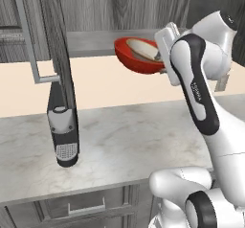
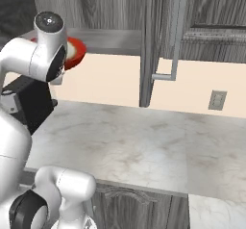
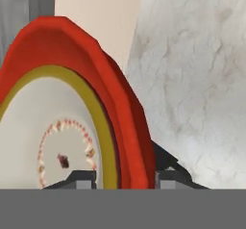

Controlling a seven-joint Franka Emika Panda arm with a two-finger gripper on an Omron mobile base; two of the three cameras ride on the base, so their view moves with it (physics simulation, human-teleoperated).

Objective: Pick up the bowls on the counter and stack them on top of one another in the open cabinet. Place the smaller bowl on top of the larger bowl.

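Marble counter [image 1: 119,136] lies bare; I see gripper [image 3: 125,177] clamping the red bowl's [image 1: 139,59] rim, beige bowl [image 1: 143,49] nested inside at nine o'clock.

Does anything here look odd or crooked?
Yes. The red bowl, with the beige bowl already nested inside, is held tilted in the air by its rim in front of the cabinet shelf by the gripper, rather than standing flat.

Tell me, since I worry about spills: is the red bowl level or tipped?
Tipped. The red bowl hangs tilted beside the shelf, held by the gripper, with the beige bowl nested inside.
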